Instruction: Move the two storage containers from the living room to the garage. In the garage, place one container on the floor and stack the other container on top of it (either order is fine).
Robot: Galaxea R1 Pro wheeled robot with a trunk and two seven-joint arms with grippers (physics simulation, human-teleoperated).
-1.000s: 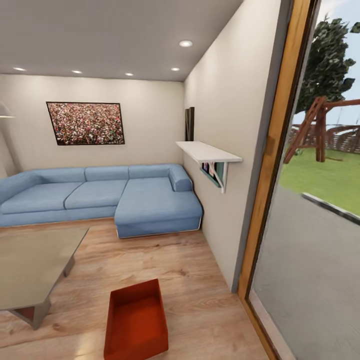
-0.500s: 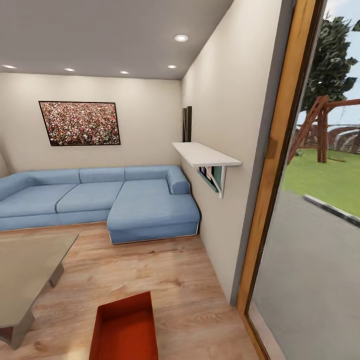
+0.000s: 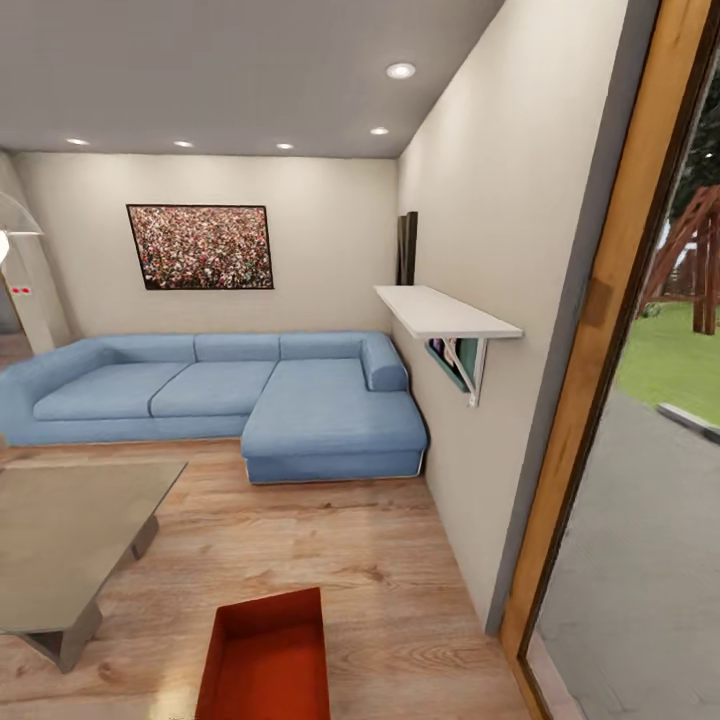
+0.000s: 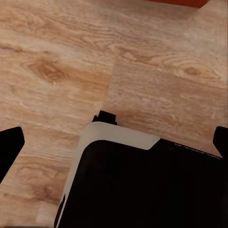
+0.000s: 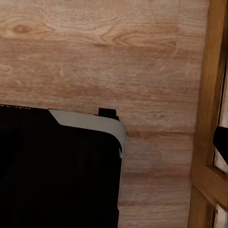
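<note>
Beside the table [image 3: 70, 540], a storage container [image 3: 265, 660] sits.

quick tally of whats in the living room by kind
storage container: 1
sofa: 1
low table: 1
wall picture: 1
wall shelf: 1
ceiling lights: 5
total: 10

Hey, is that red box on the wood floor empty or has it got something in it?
Empty as far as shown: the red box sits upright and open-topped on the wood floor, only its bare bottom visible; its near end is cut off.
</note>
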